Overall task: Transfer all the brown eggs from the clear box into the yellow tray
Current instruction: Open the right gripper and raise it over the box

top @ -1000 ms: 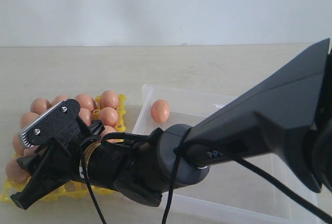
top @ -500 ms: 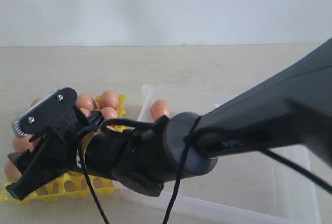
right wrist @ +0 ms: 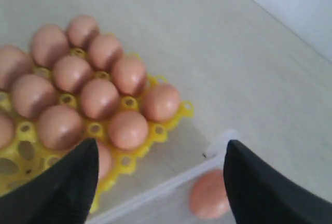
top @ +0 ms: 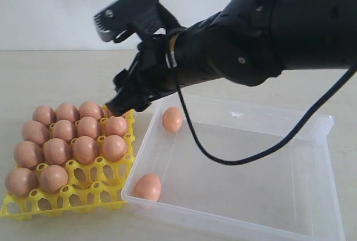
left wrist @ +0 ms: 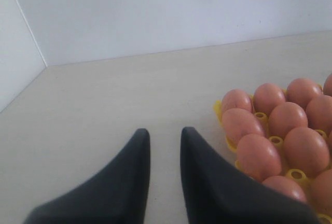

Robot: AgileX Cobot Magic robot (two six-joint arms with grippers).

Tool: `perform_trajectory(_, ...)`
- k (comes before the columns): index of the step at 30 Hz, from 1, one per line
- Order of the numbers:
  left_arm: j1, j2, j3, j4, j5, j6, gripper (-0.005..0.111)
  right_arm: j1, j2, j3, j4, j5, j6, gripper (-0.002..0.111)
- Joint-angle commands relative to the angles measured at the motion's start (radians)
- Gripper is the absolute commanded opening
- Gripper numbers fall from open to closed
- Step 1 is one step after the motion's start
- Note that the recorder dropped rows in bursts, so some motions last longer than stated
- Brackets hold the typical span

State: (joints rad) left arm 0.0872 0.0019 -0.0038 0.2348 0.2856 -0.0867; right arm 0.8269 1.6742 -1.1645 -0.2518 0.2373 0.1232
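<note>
Exterior: right gripper [top: 109,65] wide apart, empty, hung above yellow tray [top: 83,193] beside clear box [top: 251,174]; most brown eggs [top: 85,149] sat in tray cells, two lay in box | Left wrist: left gripper [left wrist: 165,133] narrowly apart, empty, beside tray [left wrist: 275,142] | Right wrist: right gripper [right wrist: 161,143] spread, nothing between.

The tray [top: 83,199] lay just left of the box [top: 251,168], eggs [top: 85,149] in its far cells; two eggs lay by the box's left wall.
</note>
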Motion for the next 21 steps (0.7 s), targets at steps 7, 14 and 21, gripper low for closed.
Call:
perform_trajectory(7, 0.002, -0.002, 0.004, -0.002, -0.002, -0.002, 0.022, -0.12, 0.046, 0.005, -0.023, 0.111, 0.391, 0.065)
perform_trajectory(14, 0.002, -0.002, 0.004, -0.002, -0.002, -0.002, 0.022, -0.159, 0.161, 0.005, -0.017, 0.062, 0.68, 0.065)
perform_trajectory(21, 0.002, -0.002, 0.004, -0.002, -0.002, -0.002, 0.022, -0.19, 0.211, 0.005, -0.009, -0.011, 0.758, 0.065)
